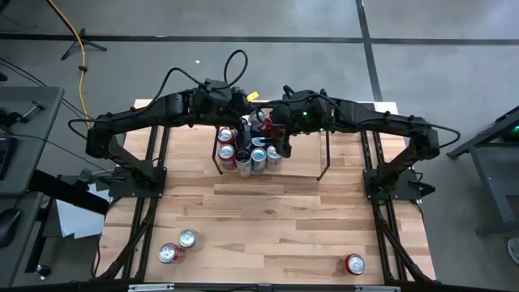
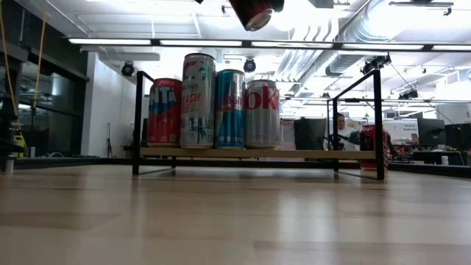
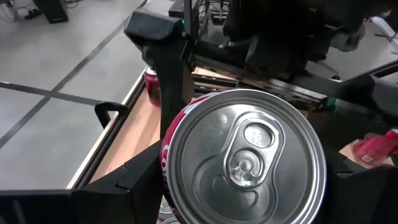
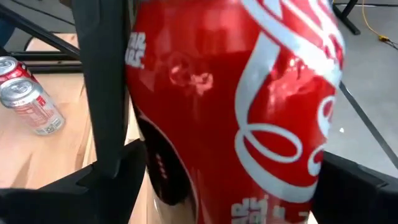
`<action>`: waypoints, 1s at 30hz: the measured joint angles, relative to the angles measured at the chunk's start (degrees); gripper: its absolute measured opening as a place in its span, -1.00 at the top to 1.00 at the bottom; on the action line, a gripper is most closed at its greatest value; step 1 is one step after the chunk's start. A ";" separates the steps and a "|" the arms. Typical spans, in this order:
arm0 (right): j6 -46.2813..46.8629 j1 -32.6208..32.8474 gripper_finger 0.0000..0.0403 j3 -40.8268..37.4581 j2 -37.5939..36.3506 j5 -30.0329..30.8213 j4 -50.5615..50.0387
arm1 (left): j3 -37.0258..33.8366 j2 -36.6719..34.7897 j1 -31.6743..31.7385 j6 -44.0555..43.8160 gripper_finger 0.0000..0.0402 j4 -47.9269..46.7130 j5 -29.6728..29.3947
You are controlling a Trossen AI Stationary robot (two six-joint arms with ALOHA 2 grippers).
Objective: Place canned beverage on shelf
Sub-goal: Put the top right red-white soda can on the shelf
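Four cans [image 2: 213, 103] stand at the front of the shelf [image 2: 257, 154]; my left end effector [image 3: 242, 186] pinches a red can [image 3: 245, 158] overhead, right end effector [image 4: 217, 180] spread, three wait on the tabletop [image 1: 284, 227].

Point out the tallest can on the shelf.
The pale peach-lettered can, second from the left in the low view on the shelf: its top stands above the red can, blue can and silver can beside it.
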 joint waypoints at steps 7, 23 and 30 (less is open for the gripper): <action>0.63 0.02 -0.47 2.09 0.11 1.04 -2.12 | 0.00 0.00 0.34 -0.15 -0.23 0.11 0.45; 0.06 -1.62 -0.41 2.46 -4.99 7.19 -20.06 | 3.13 -1.70 2.61 2.03 -0.36 -8.14 -0.24; 14.01 -0.27 -0.41 -15.60 -19.44 7.53 -16.23 | -3.53 -8.91 4.46 -4.11 -0.36 -8.95 -0.34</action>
